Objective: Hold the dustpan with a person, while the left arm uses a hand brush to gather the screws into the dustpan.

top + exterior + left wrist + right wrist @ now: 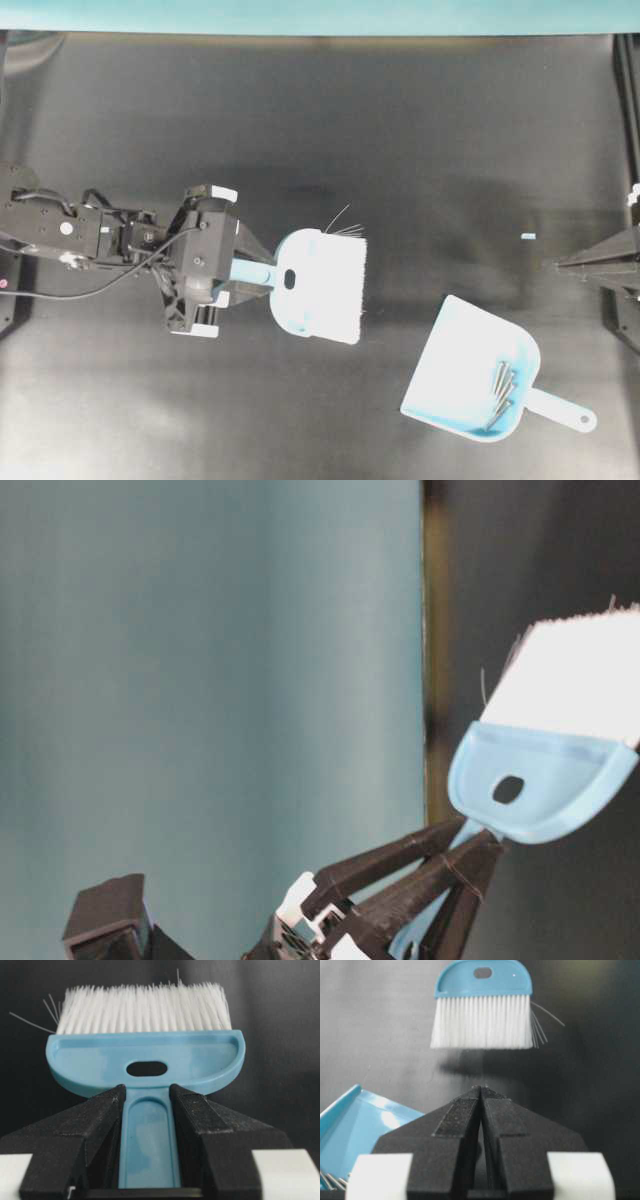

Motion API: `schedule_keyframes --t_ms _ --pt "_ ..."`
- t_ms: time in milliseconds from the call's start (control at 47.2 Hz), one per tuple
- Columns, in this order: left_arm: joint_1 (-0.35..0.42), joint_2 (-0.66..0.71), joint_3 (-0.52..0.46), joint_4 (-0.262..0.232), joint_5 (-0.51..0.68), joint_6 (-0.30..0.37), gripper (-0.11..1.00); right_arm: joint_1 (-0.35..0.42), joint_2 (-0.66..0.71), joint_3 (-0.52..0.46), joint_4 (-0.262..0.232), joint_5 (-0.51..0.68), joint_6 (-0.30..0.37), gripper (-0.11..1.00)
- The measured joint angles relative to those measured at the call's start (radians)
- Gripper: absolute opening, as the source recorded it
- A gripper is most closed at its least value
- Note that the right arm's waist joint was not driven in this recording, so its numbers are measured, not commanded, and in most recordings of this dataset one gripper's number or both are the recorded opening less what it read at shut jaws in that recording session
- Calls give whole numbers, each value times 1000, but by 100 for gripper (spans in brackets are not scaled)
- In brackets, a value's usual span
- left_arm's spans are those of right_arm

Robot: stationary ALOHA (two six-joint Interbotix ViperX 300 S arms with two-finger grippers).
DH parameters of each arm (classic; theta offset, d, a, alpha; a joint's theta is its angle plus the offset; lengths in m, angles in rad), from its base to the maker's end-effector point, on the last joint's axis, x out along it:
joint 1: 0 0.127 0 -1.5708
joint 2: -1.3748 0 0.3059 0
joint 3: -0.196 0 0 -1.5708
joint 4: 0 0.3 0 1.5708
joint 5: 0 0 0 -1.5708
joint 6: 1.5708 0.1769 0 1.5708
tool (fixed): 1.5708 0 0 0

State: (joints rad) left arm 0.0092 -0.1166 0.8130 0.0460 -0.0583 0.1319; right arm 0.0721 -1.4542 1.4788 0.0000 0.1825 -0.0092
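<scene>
Left end effector (262,272) grips hand brush (325,285) — screws (503,387) in dustpan (455,360).

You see only the tip of the right gripper (560,265) at the overhead edge; its arm is cut off. The screws (502,388) overlap in the dustpan (470,368), too small to count. In the right wrist view the dustpan (355,1130) is cropped at the left and bottom edges. In the table-level view the brush (555,740) runs off the right edge, blurred.
</scene>
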Motion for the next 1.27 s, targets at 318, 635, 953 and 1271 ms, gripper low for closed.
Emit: schedule_keyframes --t_ms 318,635,953,1271 --pt "3 8 14 0 -6 -3 31 0 0 0 0 2 0 0" --pt "6 23 14 0 -8 -3 31 0 0 0 0 0 0 0" --pt "6 25 18 0 -21 -3 66 0 0 0 0 0 0 0" --pt "5 25 32 0 -41 -3 68 0 0 0 0 2 0 0"
